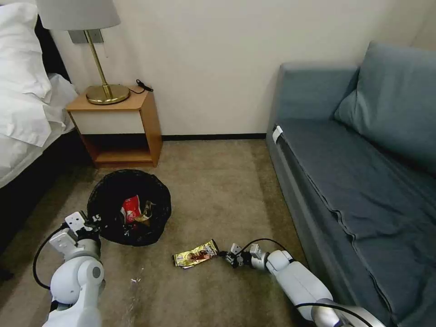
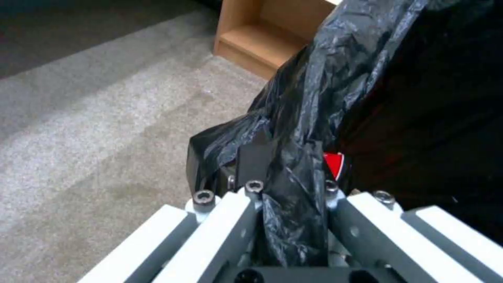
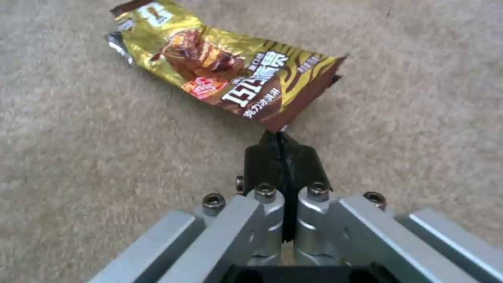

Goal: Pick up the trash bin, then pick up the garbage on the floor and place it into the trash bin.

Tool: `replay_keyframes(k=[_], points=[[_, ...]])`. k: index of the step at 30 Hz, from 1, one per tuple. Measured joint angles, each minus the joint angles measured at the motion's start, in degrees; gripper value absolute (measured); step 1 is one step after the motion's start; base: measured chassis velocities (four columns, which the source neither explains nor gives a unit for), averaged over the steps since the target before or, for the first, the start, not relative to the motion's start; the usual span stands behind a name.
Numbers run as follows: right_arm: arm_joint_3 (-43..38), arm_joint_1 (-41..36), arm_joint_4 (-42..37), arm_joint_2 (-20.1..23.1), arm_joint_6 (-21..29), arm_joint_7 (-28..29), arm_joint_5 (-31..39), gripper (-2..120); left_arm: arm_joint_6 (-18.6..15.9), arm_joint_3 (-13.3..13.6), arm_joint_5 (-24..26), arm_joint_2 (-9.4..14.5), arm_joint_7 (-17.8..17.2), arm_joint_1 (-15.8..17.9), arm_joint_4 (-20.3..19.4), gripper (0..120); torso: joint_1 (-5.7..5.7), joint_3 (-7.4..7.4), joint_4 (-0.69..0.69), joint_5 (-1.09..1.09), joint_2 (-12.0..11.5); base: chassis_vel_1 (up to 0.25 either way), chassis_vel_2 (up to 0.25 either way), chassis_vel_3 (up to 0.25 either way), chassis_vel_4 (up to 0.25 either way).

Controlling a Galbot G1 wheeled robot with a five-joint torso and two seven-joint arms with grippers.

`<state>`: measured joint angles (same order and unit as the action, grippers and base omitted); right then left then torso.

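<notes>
Down on the carpet [image 1: 218, 190], the right gripper [image 1: 227, 257] sits low, just beside the near end of the gold wrapper [image 1: 196, 254]. In the right wrist view its jaws are pressed together, and the corner of the gold wrapper [image 3: 230, 74] meets their tips; it looks pinched there, though the contact is too fine to be sure. The rest of the wrapper lies flat on the floor, between the gripper and the trash bin [image 1: 129, 206].

The trash bin is at the left, in front of the nightstand [image 1: 118, 125], its black liner bag [image 1: 156, 190] spread over the rim. Inside it lie a red-and-white snack packet [image 1: 131, 209] and, touching it, another shiny wrapper [image 1: 146, 213].

The left gripper [image 1: 94, 221] is at the bin's near-left edge. In the left wrist view its jaws are clamped on a fold of the liner bag [image 2: 293, 165] at the rim, with black plastic bunched between the two fingers [image 2: 251, 161] and a bit of the red packet [image 2: 335, 165] showing just past them.

A lamp [image 1: 97, 50] stands on the nightstand, a bed [image 1: 27, 104] is at the far left, and a blue sofa [image 1: 363, 159] runs along the right side, well apart from the bin.
</notes>
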<state>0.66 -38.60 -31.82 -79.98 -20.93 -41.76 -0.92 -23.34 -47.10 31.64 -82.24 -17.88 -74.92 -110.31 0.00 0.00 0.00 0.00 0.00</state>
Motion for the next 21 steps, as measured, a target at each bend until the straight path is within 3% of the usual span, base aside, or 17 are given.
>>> replay_keyframes(k=[14, 17, 19, 20, 21], points=[[-2.6, -0.3, -0.9, 1.1, 1.1, 0.4, 2.4, 0, 0.0, 0.2, -0.1, -0.1, 0.0, 0.3, 0.1, 2, 0.00, 0.00, 0.00, 0.00, 0.0, 0.000, 0.000, 0.000, 0.000], [-1.6, -0.7, -2.2, 1.2, 1.5, 1.2, 3.6, 15, 0.0, 0.3, -0.1, -0.1, 0.0, 0.4, 0.2, 2, 0.00, 0.00, 0.00, 0.00, 0.0, 0.000, 0.000, 0.000, 0.000], [-1.4, -0.7, -2.4, 1.2, 1.5, 1.4, 3.6, 15, 0.0, 0.3, -0.1, -0.1, 0.0, 0.4, 0.2, 2, 0.00, 0.00, 0.00, 0.00, 0.0, 0.000, 0.000, 0.000, 0.000], [-1.0, -0.8, -2.8, 1.2, 1.4, 1.6, 3.7, 23, 0.0, 0.3, -0.1, -0.1, 0.0, 0.5, 0.2, 2, 0.00, 0.00, 0.00, 0.00, 0.0, 0.000, 0.000, 0.000, 0.000], [-1.0, -0.8, -2.8, 1.2, 1.4, 1.6, 3.7, 23, 0.0, 0.3, -0.1, -0.1, 0.0, 0.5, 0.2, 2, 0.00, 0.00, 0.00, 0.00, 0.0, 0.000, 0.000, 0.000, 0.000]])
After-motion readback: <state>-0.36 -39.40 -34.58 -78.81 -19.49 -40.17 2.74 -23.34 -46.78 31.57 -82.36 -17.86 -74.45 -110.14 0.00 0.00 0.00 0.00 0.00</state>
